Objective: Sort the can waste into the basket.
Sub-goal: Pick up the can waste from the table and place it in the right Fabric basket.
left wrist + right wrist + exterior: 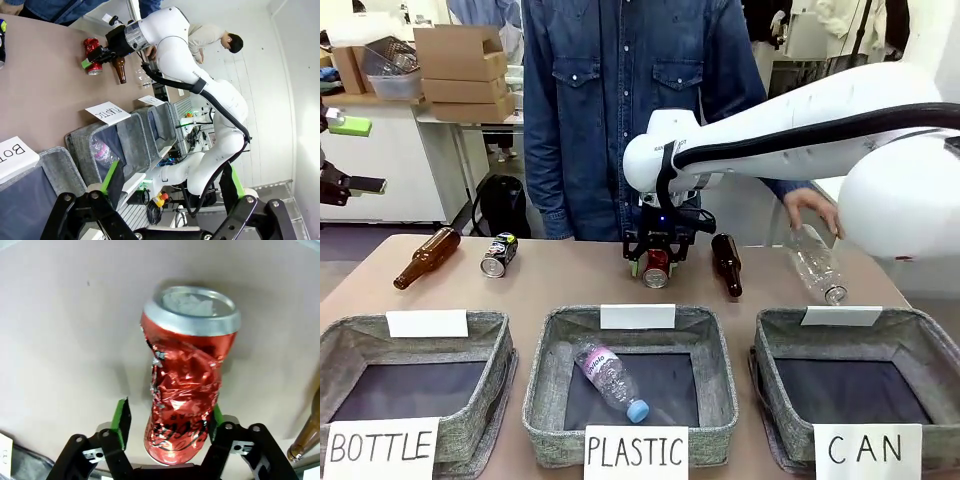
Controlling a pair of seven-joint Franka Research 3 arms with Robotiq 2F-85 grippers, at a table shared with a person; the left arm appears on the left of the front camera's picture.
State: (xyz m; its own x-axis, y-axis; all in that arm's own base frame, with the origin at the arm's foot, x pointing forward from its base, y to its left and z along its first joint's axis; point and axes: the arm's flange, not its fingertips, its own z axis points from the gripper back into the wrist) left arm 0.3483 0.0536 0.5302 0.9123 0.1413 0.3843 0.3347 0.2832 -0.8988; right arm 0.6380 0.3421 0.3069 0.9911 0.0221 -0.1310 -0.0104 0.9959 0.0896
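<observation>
My right claw (656,258) straddles the red can (185,385) on the worktop (570,285), one pad touching, not clamped. The CAN basket (920,338) sits at the can's five o'clock. My left claw (172,176) gapes empty.

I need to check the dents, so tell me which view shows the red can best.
The right wrist view: the red can is close and large, dents clear, between the right end effector's pads. The front view shows it small under that end effector; the left wrist view, far off.
</observation>
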